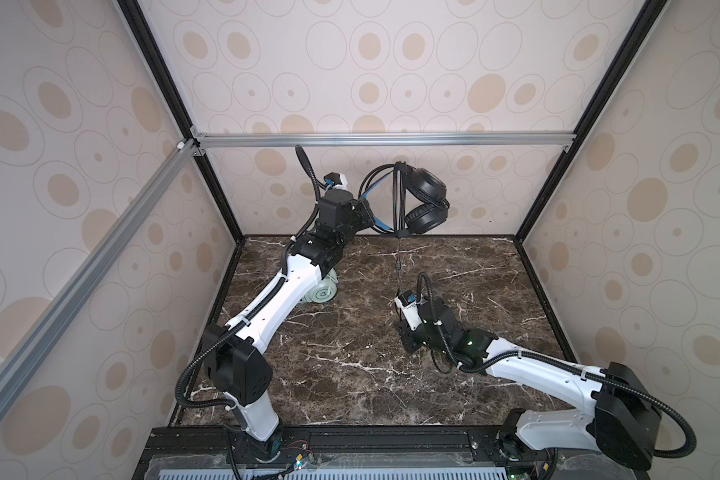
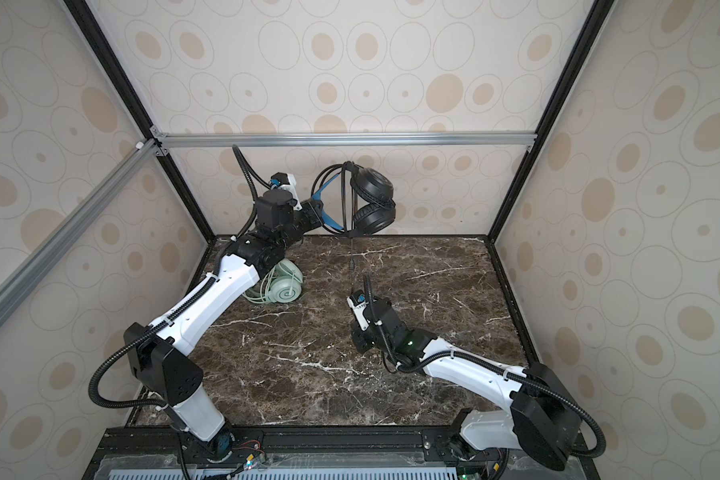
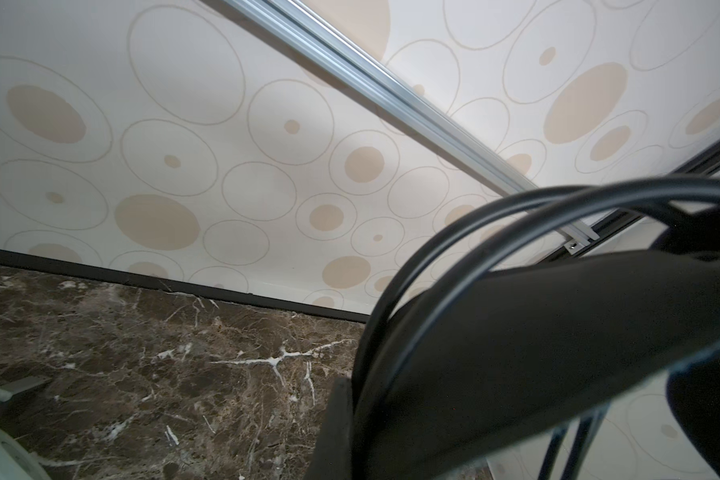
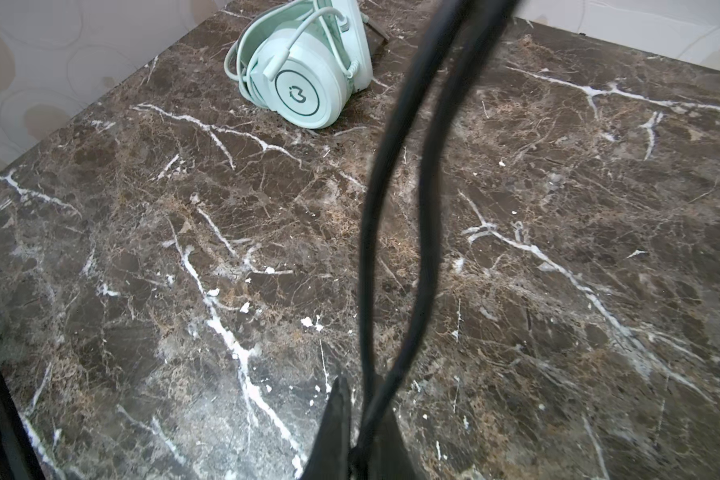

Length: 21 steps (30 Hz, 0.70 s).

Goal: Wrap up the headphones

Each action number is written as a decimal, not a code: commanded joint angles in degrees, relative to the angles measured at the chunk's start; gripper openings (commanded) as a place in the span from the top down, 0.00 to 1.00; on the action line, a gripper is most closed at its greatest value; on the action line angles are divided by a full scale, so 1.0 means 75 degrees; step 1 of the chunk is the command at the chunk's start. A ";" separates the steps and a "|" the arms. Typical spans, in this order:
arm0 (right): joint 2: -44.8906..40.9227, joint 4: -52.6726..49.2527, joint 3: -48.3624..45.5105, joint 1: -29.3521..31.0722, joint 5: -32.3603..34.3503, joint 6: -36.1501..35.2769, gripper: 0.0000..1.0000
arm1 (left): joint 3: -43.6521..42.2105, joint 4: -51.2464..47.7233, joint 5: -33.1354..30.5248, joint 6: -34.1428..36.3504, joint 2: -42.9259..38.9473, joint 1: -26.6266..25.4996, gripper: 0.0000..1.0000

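Note:
My left gripper (image 1: 368, 210) (image 2: 314, 206) is shut on the blue-lined headband of the black headphones (image 1: 427, 189) (image 2: 375, 189) and holds them in the air by the back wall. Loops of their black cable (image 1: 398, 199) lie across the band, and two strands drop down to my right gripper (image 1: 403, 332) (image 2: 356, 336), low over the table's middle. In the right wrist view that gripper (image 4: 362, 399) is shut on the black cable (image 4: 375, 249). The mint-green headphones (image 2: 281, 286) (image 4: 304, 79) lie at the back left, cord bundled on them, partly under my left arm.
The dark marble table (image 1: 350, 365) is boxed in by patterned walls on three sides, with a black frame rail along its front edge (image 1: 350, 436). An aluminium bar (image 1: 383, 139) crosses the back wall above the raised headphones.

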 commanded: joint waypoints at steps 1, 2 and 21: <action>-0.0260 -0.0473 0.0261 0.0256 0.0050 -0.0047 1.00 | 0.0128 0.0739 -0.0519 0.0084 -0.0065 0.0142 1.00; -0.0290 -0.0514 0.0324 0.0334 0.0031 -0.0049 1.00 | 0.0088 0.0689 -0.0574 0.0168 -0.0050 0.0159 1.00; -0.0177 -0.1299 0.2534 0.0967 -0.0769 -0.1356 1.00 | -0.1678 0.0635 -0.1574 0.1599 -0.0344 0.0299 1.00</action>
